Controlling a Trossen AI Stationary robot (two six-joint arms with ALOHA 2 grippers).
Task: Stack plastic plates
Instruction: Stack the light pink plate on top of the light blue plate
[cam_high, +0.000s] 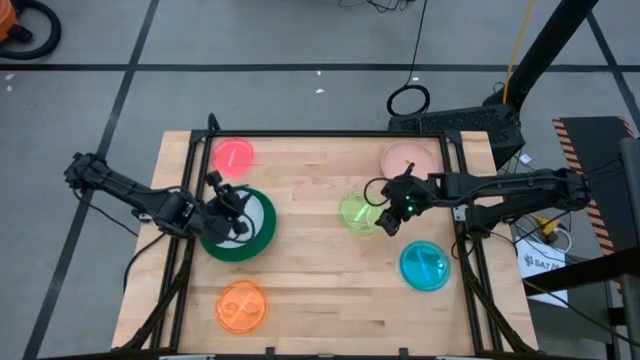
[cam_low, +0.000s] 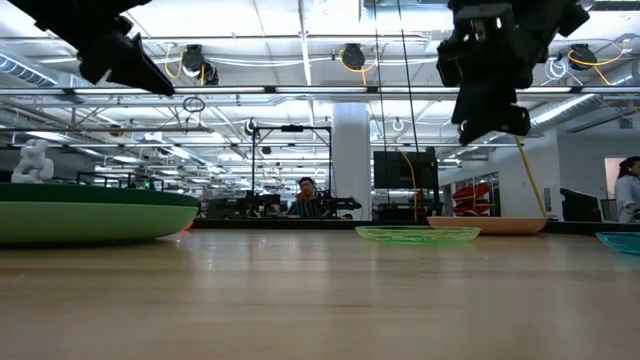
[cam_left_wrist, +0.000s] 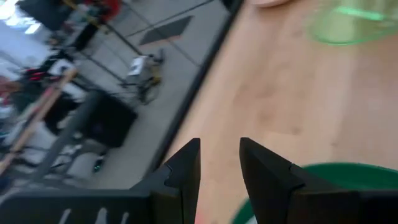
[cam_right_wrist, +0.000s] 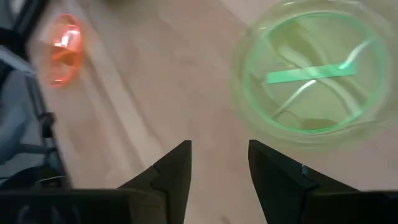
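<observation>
The stacking is barely begun: a pale plate sits inside the dark green plate (cam_high: 238, 245) near the desk's (cam_high: 320, 300) left edge, while the red-pink plate (cam_high: 234, 154), salmon plate (cam_high: 408, 158), lime plate (cam_high: 356, 212), blue plate (cam_high: 425, 266) and orange plate (cam_high: 241, 306) lie apart. The left pincer (cam_high: 237, 214) hovers over the dark green plate, narrowly parted and empty; the right pincer (cam_high: 388, 222), partly open and empty, hangs beside the lime plate

a pale wooden table (cam_high: 320, 290) sat in a black frame (cam_high: 330, 134) on grey floor. a person (cam_low: 306, 196) sat at a far desk; another person (cam_low: 628, 188) stood at right.
</observation>
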